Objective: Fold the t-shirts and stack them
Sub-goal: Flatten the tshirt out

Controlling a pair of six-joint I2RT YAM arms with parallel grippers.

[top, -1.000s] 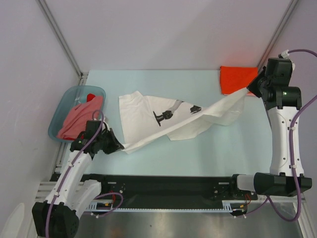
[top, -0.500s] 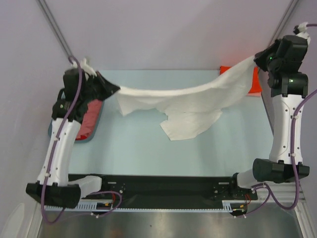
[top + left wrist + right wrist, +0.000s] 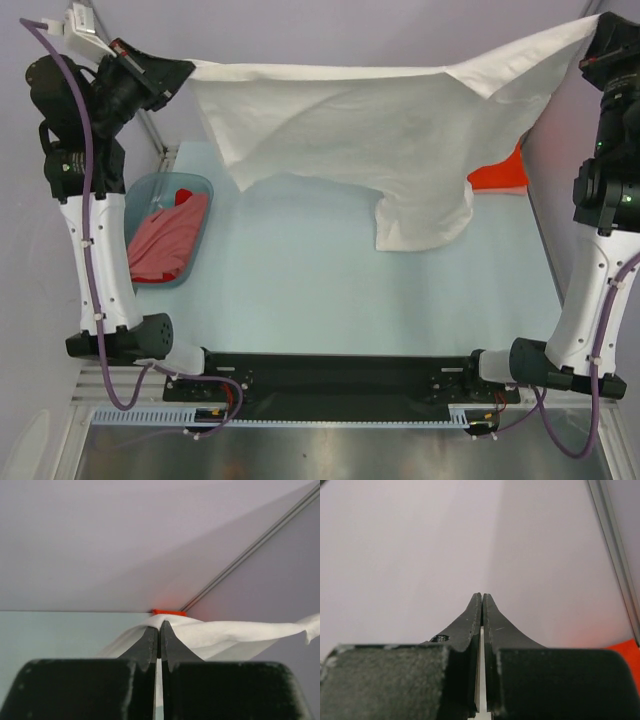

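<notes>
White arm links (image 3: pixel 100 250), black joints (image 3: pixel 610 195), purple cables (image 3: pixel 100 350); left claw (image 3: pixel 160 626), right claw (image 3: pixel 482 596) black, tapered.

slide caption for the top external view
Two arms hold the white t-shirt stretched in air by its top corners, orange t-shirt partly hidden behind, basin at left.

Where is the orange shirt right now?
In the top view, the orange shirt lies at the far right corner of the table, partly hidden behind the hanging white shirt.
</notes>
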